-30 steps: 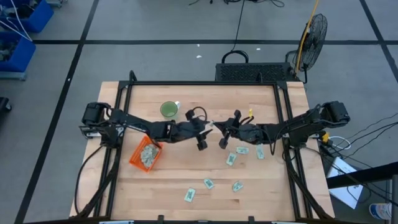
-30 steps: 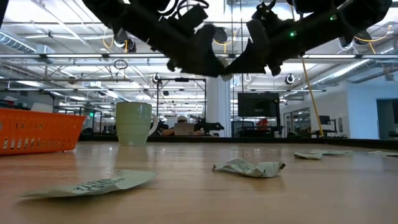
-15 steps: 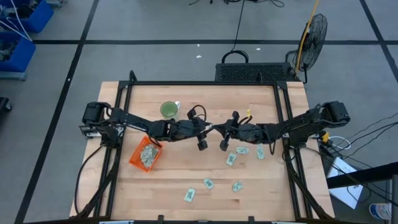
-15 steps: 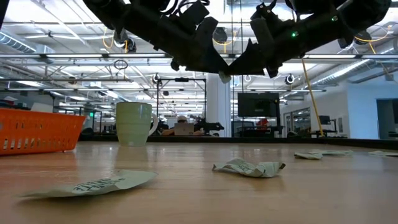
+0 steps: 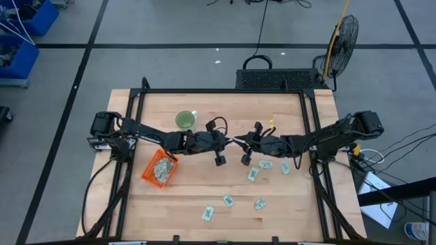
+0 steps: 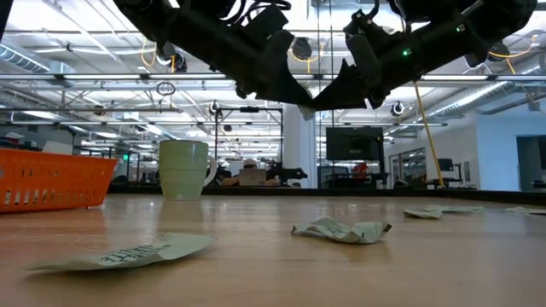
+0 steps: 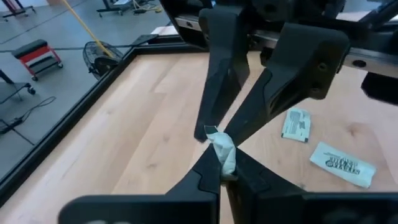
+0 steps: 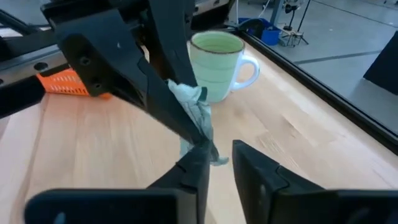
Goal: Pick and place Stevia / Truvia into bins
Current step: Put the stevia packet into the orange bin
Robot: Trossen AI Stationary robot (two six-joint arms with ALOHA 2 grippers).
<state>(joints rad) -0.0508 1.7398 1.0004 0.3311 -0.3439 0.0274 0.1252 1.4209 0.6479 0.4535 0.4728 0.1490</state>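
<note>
1. The two arms meet above the middle of the table, and their grippers are tip to tip in the air.
2. The left gripper has its fingers together, clamped on one crumpled packet.
3. The right gripper has its fingers a little apart. The same packet hangs by its one finger, which touches the paper; the other finger stands clear of it.
4. In the low view the grippers are well above the table surface, and the held packet is only a small pale spot between the tips.
5. The orange bin stands near the left edge of the table, under the left arm. It holds several packets.
6. A green cup stands behind the bin, toward the far edge.
7. Other packets lie loose on the middle and right of the table: three packets just beside the right gripper, and three more packets near the front edge.
8. A fan stands on the floor beyond the far right corner.
</note>
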